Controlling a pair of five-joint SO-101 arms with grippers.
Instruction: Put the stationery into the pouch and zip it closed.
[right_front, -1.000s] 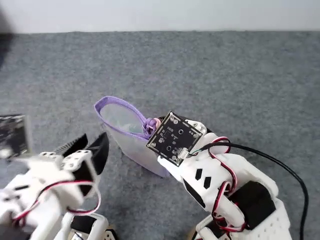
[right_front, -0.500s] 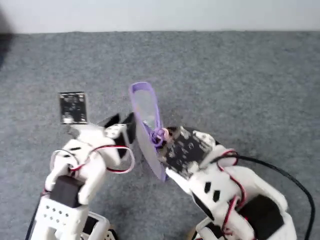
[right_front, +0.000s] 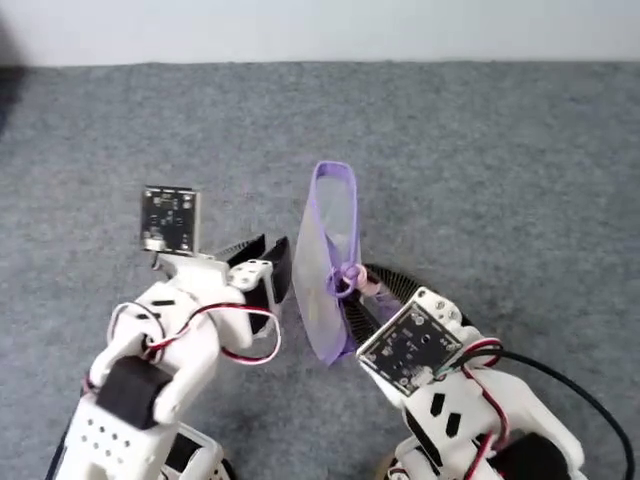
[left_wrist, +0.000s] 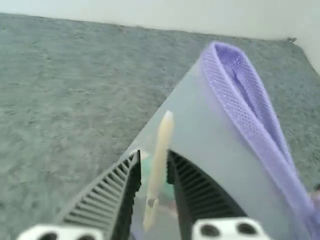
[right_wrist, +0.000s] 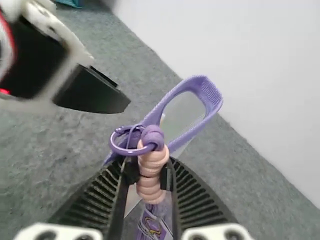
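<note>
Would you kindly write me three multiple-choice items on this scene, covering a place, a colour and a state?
1. Where is the translucent fabric pouch?
A. upright between the left gripper and the right gripper
B. flat at the carpet's far edge
C. on top of an arm
2. What colour is the pouch's mesh trim?
A. green
B. purple
C. red
3. What is the right gripper doing?
A. hanging open and empty
B. shut on a ruler
C. shut on the pink beaded zipper pull
Answers: 1 A, the high view shows it standing between both; 2 B, the rim is purple in every view; 3 C, the right wrist view shows the beads pinched.
</note>
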